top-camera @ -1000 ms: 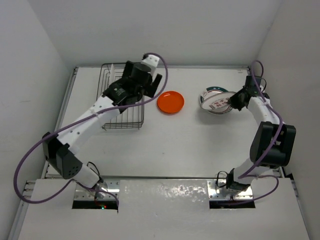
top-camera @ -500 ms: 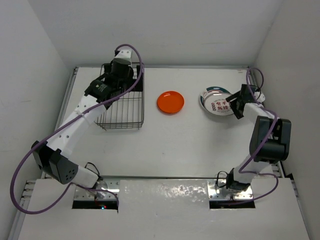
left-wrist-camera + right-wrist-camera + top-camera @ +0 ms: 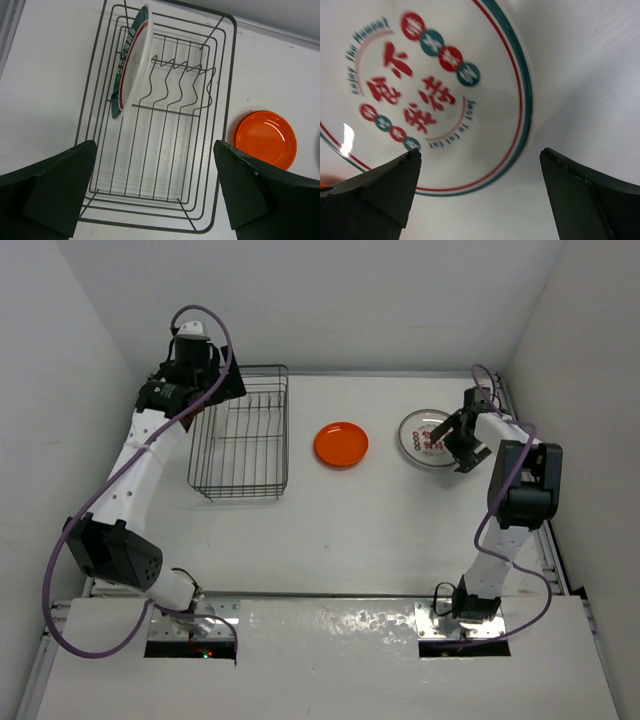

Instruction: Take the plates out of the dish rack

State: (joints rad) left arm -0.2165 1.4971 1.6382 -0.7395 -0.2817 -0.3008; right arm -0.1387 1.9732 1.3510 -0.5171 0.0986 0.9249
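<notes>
White plate point(image 3: 131, 60) stands on edge in the dish rack point(image 3: 220, 90), upper left. Orange plate point(image 3: 341, 444) lies mid-frame, printed plate point(image 3: 420, 440) at right under the right gripper point(image 3: 479, 155). Left gripper point(image 3: 155, 145) and right gripper both gape wide, holding nothing.

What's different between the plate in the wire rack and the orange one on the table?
The racked plate stands on its edge inside the dish rack, while the orange plate lies flat on the table outside it. The racked plate is white with a teal-and-red rim, and the orange plate is plain. Both are round.
</notes>
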